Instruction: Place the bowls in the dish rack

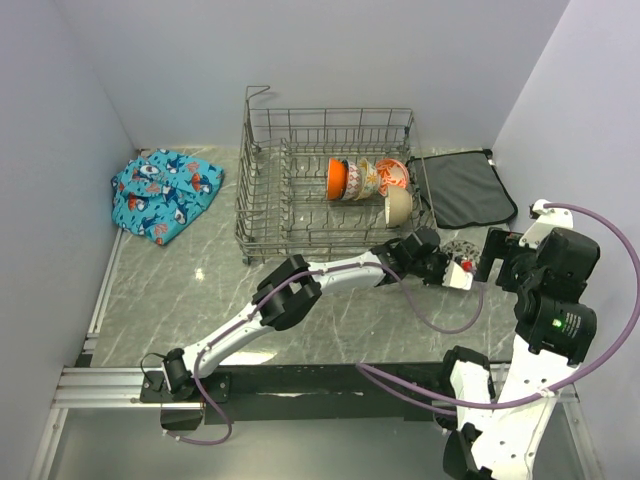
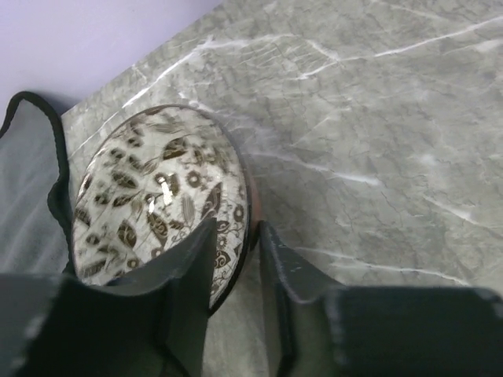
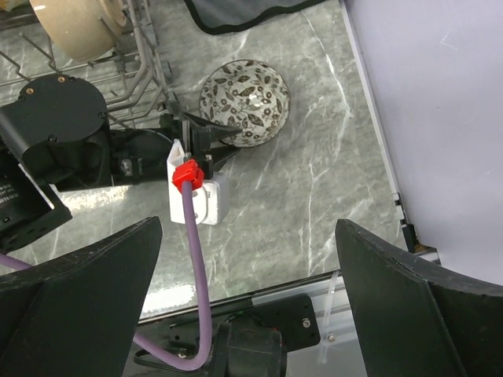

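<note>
Starting at the far left, a crumpled blue patterned cloth (image 1: 165,195) lies on the grey marble table (image 1: 200,290). Next comes the dish rack (image 1: 262,215), a grey wire basket. Five bowls stand on edge among its tines at the right end: an orange-red bowl (image 1: 338,180), three patterned bowls (image 1: 366,180) whose designs are too small to read, and a plain cream bowl (image 1: 399,206) nearest the front.

The left arm stretches rightward past the rack's front corner. The left gripper (image 2: 236,255) is narrowed to a slim gap and closed on the rim of the black-and-white bowl (image 2: 149,196). One finger (image 2: 192,271) is inside and the other is outside. This bowl sits upright on the table just outside the rack's right front corner. It has dark leaf-like speckles on white and a thin dark edge. The finger hides its near rim, and its underside is out of sight.

A flat dark mat (image 1: 462,190) lies beyond the bowl, beside the rack. At the far right, the right gripper (image 3: 247,236) hangs above the table with its jaws spread wide, holding nothing and touching nothing. Its finger bases are cut off at the wrist view's lower edge.
</note>
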